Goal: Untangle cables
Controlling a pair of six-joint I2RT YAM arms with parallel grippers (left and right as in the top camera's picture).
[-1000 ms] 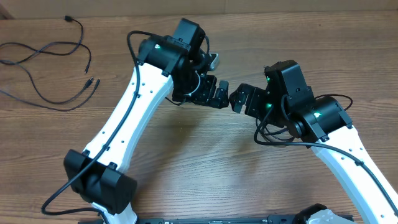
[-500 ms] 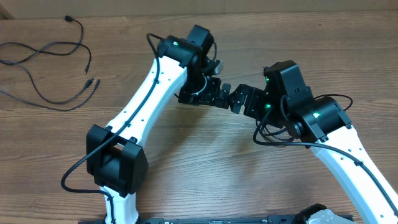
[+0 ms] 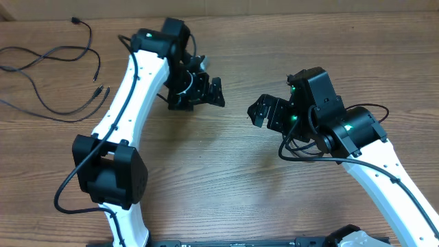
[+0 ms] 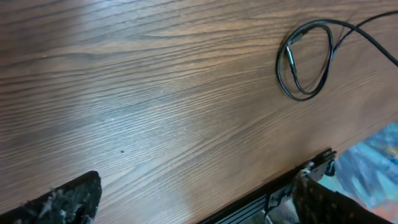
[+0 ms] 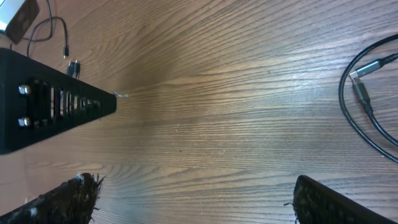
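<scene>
Out beyond the left gripper (image 3: 217, 92) and right gripper (image 3: 256, 112), both wide open and empty, the cables (image 4: 290, 61) look light and floppy. I'd pinch near a plug.

Pictured from overhead: left arm (image 3: 130, 82) and right arm (image 3: 387, 171), both in glossy white tapered links dotted with rows of small dark screw holes and jointed by boxy black housings (image 3: 110, 175). Tiny green lights (image 3: 295, 118) aglow on the black wrist blocks. Thick black wires (image 3: 60, 193) looped loosely along each arm. Matte black left claw (image 3: 209, 92) and right claw (image 3: 260, 111). Up close in the wrist views, finger pads (image 5: 62, 199) rough and frayed at the edges.
</scene>
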